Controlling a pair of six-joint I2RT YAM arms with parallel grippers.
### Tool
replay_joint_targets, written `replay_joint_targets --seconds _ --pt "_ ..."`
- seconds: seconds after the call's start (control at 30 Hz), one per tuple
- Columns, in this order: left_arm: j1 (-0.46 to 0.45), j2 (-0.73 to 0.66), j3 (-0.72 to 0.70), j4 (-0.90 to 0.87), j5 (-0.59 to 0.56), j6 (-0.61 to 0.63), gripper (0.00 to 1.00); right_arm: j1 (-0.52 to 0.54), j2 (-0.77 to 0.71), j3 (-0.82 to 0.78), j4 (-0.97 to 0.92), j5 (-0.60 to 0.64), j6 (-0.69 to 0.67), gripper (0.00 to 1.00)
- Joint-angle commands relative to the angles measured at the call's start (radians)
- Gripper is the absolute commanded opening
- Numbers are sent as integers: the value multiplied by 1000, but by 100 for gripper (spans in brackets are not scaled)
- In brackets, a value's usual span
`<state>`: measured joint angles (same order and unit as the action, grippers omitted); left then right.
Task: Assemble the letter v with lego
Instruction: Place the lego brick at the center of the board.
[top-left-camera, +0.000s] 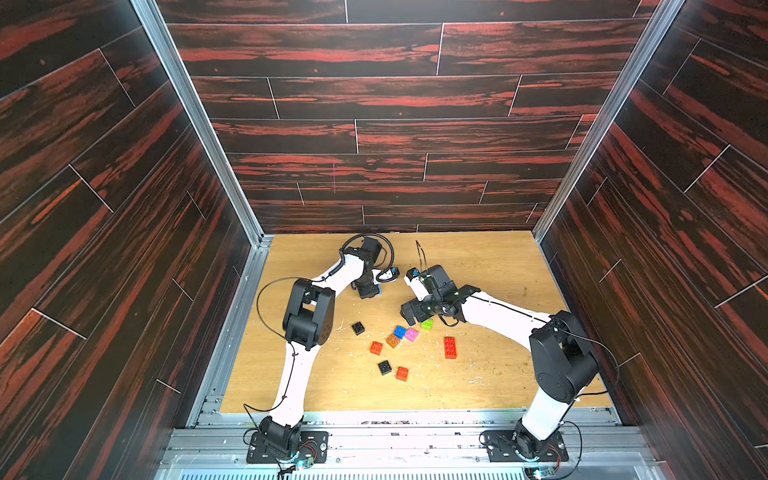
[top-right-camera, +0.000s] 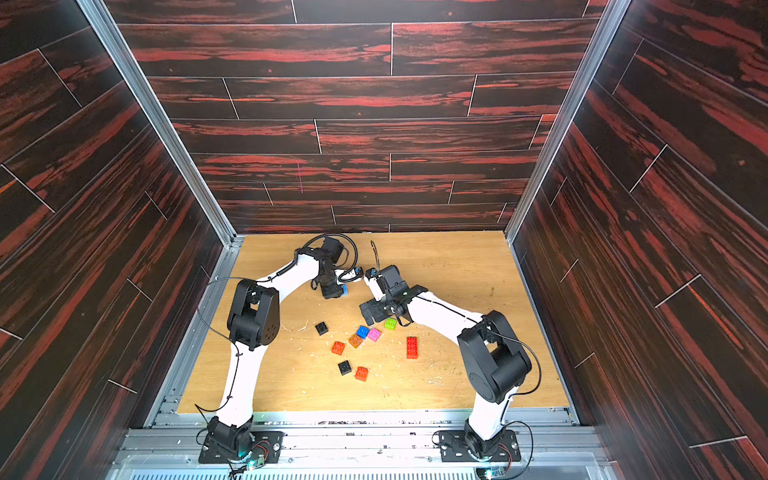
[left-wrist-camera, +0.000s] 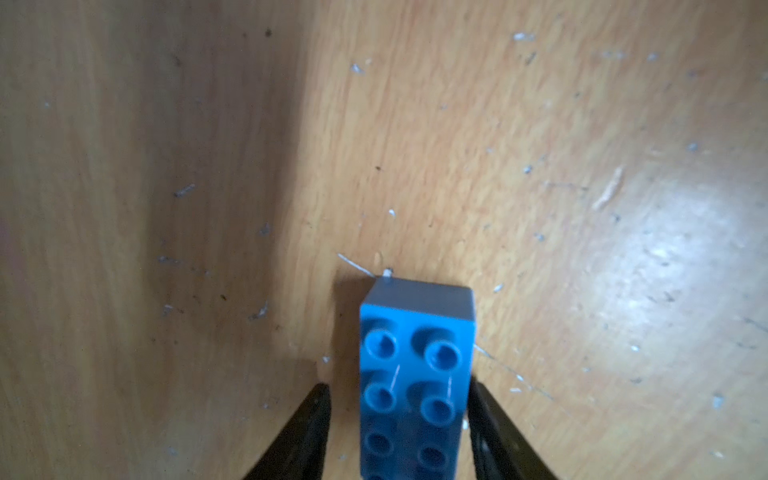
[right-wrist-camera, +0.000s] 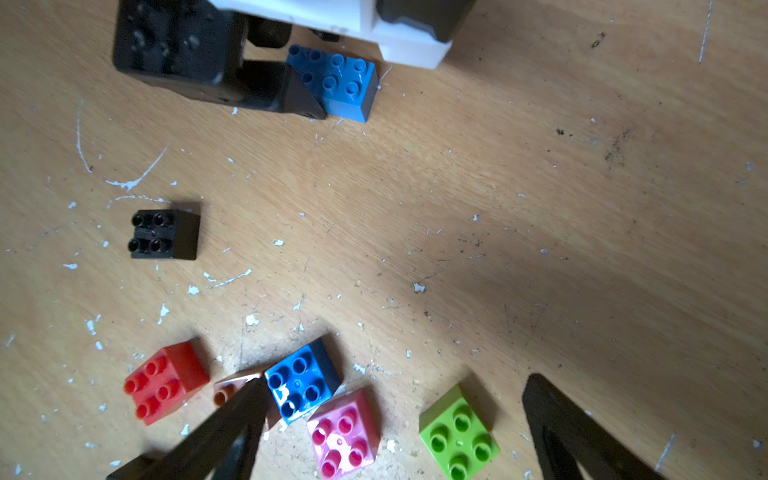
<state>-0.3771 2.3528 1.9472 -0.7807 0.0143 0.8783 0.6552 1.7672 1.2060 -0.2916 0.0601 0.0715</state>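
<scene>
Both jaws stand open, the left jaws loosely straddling the long blue brick (left-wrist-camera: 415, 374).

Two white-and-black arms stand on bases bolted along the bench's near edge and fold inward over its middle. The left arm (top-left-camera: 297, 374) angles up to a black elbow near the left edge, then extends toward the far edge with its wrist turned straight down. The left gripper (left-wrist-camera: 399, 386) points at the bench top, low over it, its black fingers (left-wrist-camera: 311, 419) a little apart. The right arm (top-left-camera: 503, 318) bends at a black elbow by the right edge and stretches toward the bench's centre, wrist tilted downward. The right gripper (right-wrist-camera: 397, 384) hovers above the surface, jaws spread wide, gripping nothing.
</scene>
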Motion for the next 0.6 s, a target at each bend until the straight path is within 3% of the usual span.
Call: replay_joint_targets --seconds 0.0,0.2,0.37,0.57 --pt "3 -41 -16 32 -29 -92 56 -3 -20 22 -13 -9 15 99" --pt "4 -168 -100 137 -124 -310 62 -2 -44 24 -10 -14 38 98" --pt "4 -362 -338 265 -83 -414 67 -2 -64 12 -14 -38 51 98" --pt "4 -501 -461 217 -28 -569 76 -3 -83 6 -20 -49 63 98"
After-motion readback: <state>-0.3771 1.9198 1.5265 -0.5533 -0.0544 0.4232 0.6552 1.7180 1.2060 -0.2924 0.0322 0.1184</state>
